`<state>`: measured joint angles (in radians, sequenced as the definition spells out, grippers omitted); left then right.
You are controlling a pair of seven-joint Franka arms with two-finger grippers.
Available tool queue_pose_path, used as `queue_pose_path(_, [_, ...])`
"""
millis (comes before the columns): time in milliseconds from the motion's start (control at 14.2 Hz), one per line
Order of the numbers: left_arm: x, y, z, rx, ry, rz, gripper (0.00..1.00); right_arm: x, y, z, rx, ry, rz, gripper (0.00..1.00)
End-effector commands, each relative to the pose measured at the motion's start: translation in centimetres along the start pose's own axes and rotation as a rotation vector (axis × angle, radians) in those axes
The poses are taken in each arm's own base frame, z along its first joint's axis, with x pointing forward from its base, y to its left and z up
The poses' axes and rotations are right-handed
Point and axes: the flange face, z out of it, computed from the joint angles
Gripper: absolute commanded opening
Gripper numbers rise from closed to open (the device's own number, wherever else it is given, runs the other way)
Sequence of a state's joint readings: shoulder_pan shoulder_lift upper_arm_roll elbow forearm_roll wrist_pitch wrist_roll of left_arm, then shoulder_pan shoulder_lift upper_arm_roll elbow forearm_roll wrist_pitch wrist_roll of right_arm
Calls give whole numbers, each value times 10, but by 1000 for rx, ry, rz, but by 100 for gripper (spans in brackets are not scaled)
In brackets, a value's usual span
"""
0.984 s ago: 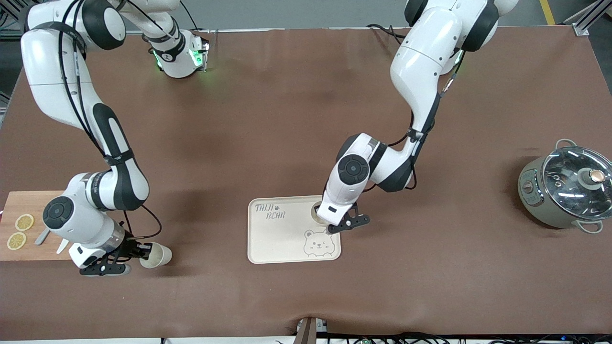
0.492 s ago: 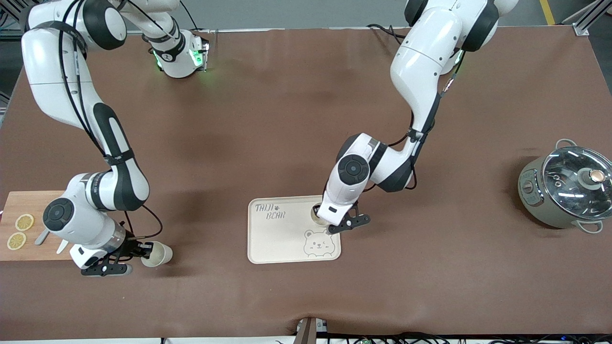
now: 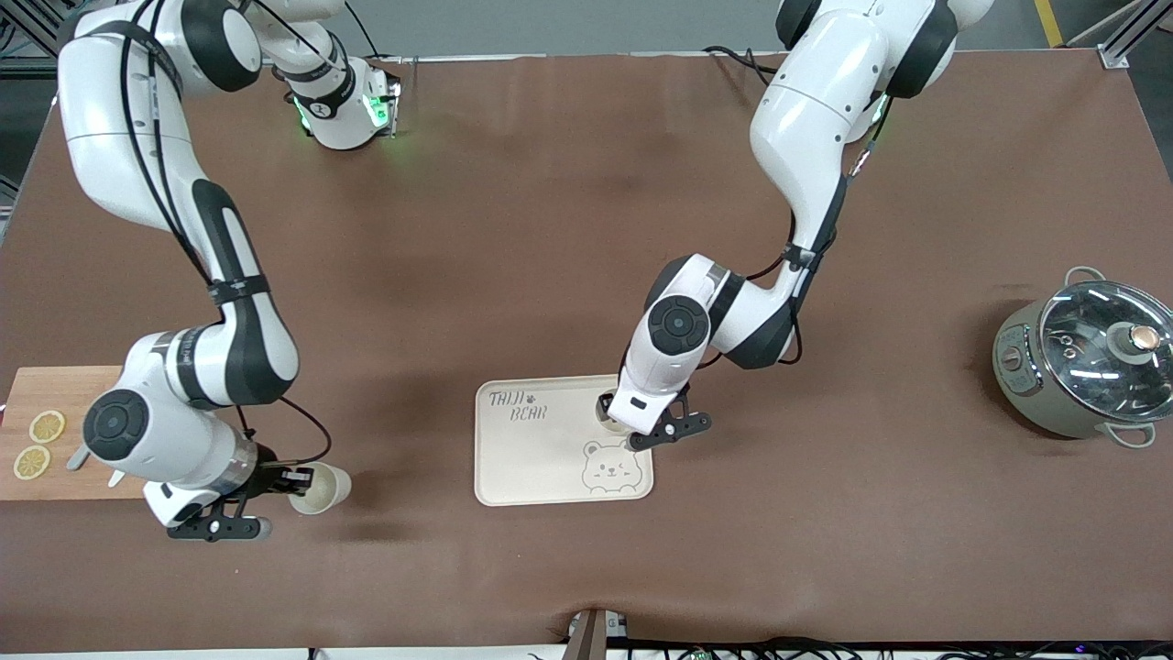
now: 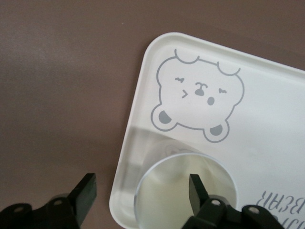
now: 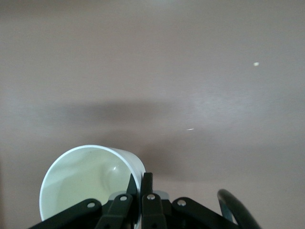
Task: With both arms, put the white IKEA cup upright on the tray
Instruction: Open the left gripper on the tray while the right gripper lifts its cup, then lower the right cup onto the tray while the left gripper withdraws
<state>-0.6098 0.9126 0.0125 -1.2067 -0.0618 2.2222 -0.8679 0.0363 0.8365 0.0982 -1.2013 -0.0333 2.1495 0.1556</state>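
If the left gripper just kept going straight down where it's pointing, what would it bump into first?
Probably the cup standing on the tray: the left gripper is open, one finger inside its rim, one outside.

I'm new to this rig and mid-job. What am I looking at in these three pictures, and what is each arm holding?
Two white robot arms work at a brown table. One picture looks down from across the table; the other two come from cameras on each wrist. The left end effector stands open around an upright cup on the tray. The right end effector is shut on the rim of a second cup over the table beside the cutting board with lemon slices. A pot sits toward the left arm's end.
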Motion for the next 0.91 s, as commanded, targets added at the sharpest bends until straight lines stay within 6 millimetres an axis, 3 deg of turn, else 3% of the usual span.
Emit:
queue_pose_path(0, [2, -5, -23, 35, -15, -10, 87, -5, -45, -8, -13, 4, 75, 0])
queue_pose_path(211, [9, -11, -51, 47, -33, 10, 89, -17, -94, -11, 0, 0, 177, 0])
queue_pose_path(422, [17, -17, -78, 41, -30, 25, 100, -32, -144, -10, 2, 1, 222, 0])
queue_pose_path(492, [22, -19, -95, 32, -12, 37, 100, -36, -156, -10, 3, 0, 232, 0])
queue_pose_path(843, [69, -69, -145, 45, 0, 154, 100, -58, -201, 2, -31, 8, 223, 0])
